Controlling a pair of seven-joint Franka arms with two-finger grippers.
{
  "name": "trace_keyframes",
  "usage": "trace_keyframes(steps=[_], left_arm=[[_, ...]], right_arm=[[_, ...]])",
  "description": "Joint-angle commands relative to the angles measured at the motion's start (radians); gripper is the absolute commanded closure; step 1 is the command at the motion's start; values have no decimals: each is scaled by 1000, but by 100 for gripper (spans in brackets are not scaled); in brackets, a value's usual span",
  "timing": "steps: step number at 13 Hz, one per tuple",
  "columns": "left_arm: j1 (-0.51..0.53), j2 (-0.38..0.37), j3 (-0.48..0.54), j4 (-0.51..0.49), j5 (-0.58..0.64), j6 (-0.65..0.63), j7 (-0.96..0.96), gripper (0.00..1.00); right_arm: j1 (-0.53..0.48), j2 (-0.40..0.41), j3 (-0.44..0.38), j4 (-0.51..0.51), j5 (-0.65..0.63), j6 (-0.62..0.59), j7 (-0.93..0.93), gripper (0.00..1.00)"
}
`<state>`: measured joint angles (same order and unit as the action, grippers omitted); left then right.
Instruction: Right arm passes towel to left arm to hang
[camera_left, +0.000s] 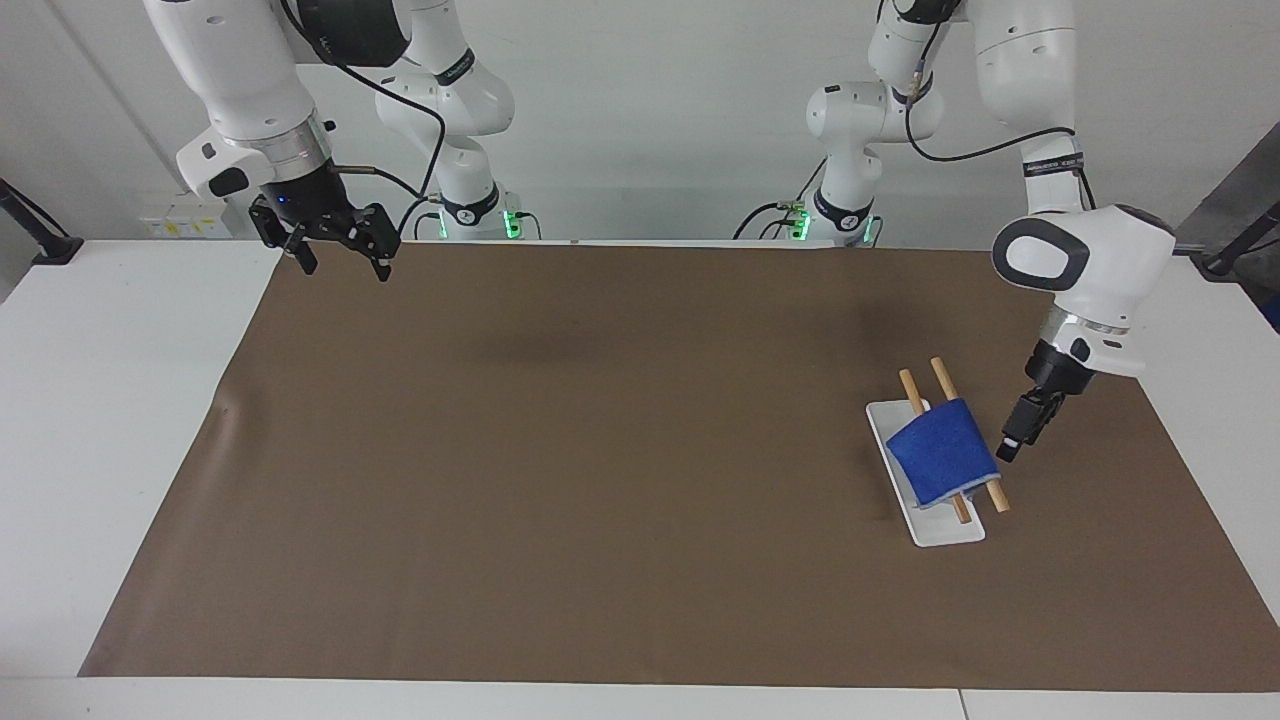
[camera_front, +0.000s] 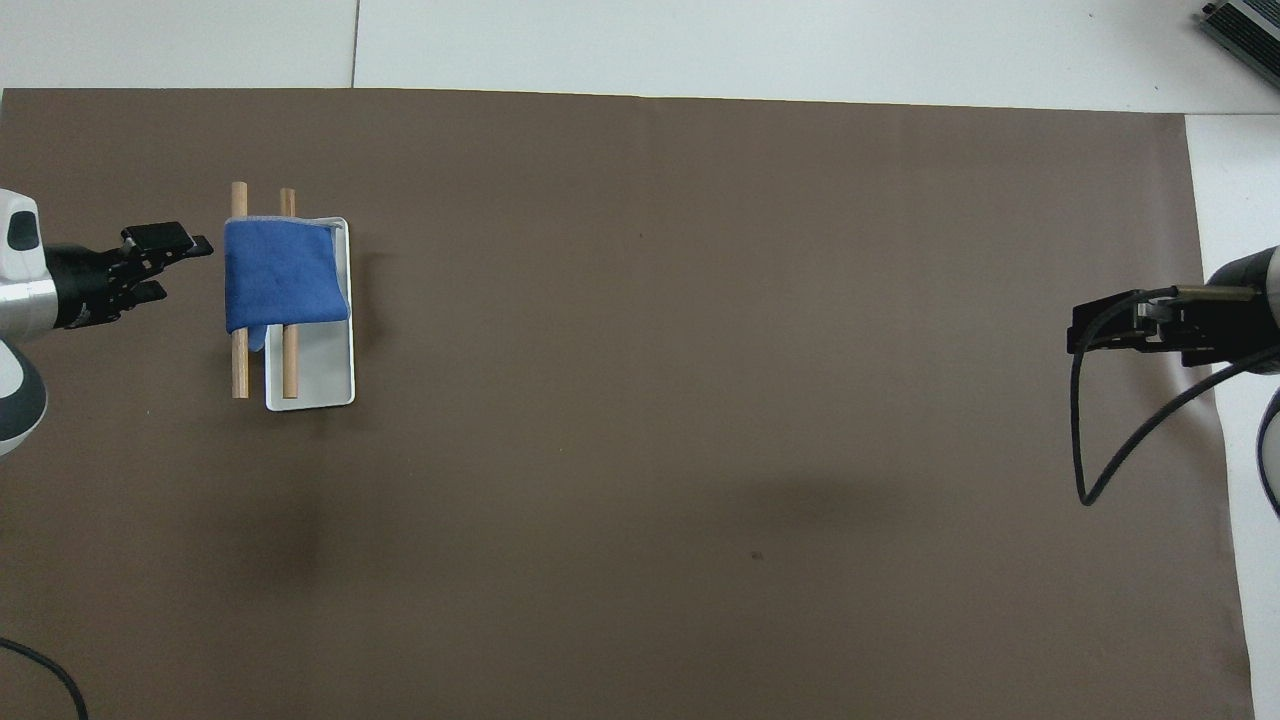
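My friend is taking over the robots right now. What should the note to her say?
Left end effector: open, holding nothing, in the air just beside the towel, toward the left arm's end of the table.
Right end effector: open, empty, waiting over the middle of the mat's edge at the right arm's end.
Towel: draped over both dowels of the rack, above the white base. One corner hangs lower between the dowels.
Done: handover and hanging look finished.
Left: probably only to lift the left arm clear; check that the towel sits steady.
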<state>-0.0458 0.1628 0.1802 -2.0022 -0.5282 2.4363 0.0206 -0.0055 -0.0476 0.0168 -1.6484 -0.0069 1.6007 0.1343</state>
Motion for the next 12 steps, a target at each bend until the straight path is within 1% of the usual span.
trace_keyframes(steps=[1,2,4,8,10,12], left_arm=[[3,7,28,139,187,-202,-5,8],[3,9,33,193,239,-273,-7,8],[3,1,38,265,286,-380,-7,8],[3,-20,38,428,413,-647,-13,9],[-3,-57,33,464,416,-744,-22,9],[-9,-101,12,464,436,-801,-27,9]], right_arm=[[-2,-15,5,-10,-11,2,18,0],[-2,-15,5,-10,-18,1,18,0],[-1,-15,5,-10,-24,2,18,0],[-1,-6,5,10,-24,-1,61,0],[5,-6,5,12,-27,-2,64,0],[7,-6,6,15,-51,-4,64,0]])
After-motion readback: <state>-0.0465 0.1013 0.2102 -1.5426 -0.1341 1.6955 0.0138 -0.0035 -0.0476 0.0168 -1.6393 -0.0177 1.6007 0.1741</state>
